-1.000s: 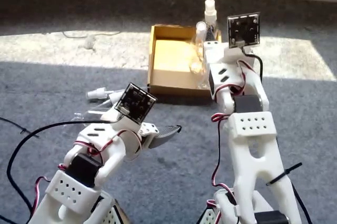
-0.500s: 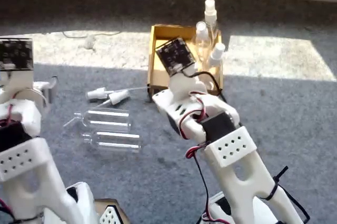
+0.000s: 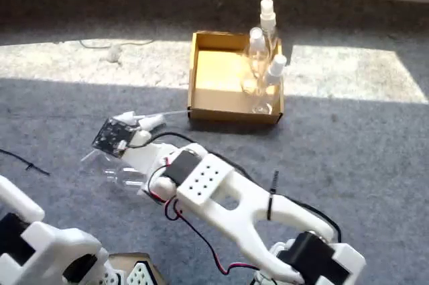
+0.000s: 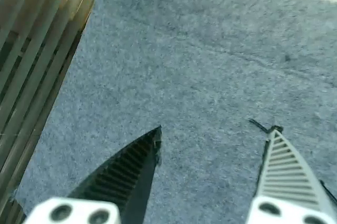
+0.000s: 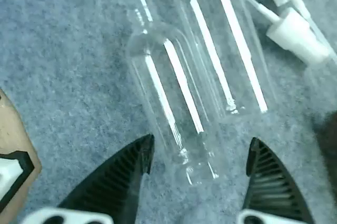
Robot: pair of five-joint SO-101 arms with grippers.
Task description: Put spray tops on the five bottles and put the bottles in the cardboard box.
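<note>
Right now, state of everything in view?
Cardboard box: open.
Capped bottles: three, upright inside it.
Bare bottles: two, lying uncapped on carpet.
Spray tops: two, loose on carpet.
Right gripper: open, over a bare bottle.
Left gripper: open, over carpet.

- The white right arm point(image 3: 221, 194), which a second ago stood upright at the open yellow cardboard box point(image 3: 231, 116), has swung across and now lies stretched low over the grey carpet point(image 3: 348, 164), reaching to the left.
- The black-jawed right end effector point(image 5: 201, 142) has come over the two clear plastic bottles lying on their sides. Its jaws are spread wide, and the base of the nearer lying bottle point(image 5: 168, 97) is between them.
- The white left arm point(image 3: 47, 251), earlier above those bottles, has drawn back to the near left corner. The left end effector point(image 4: 216, 130) now hangs spread over bare carpet.
- With the right arm gone from the box, the upright clear bottle with a white spray top point(image 3: 267, 87) at the box's front corner has come into full sight.
</note>
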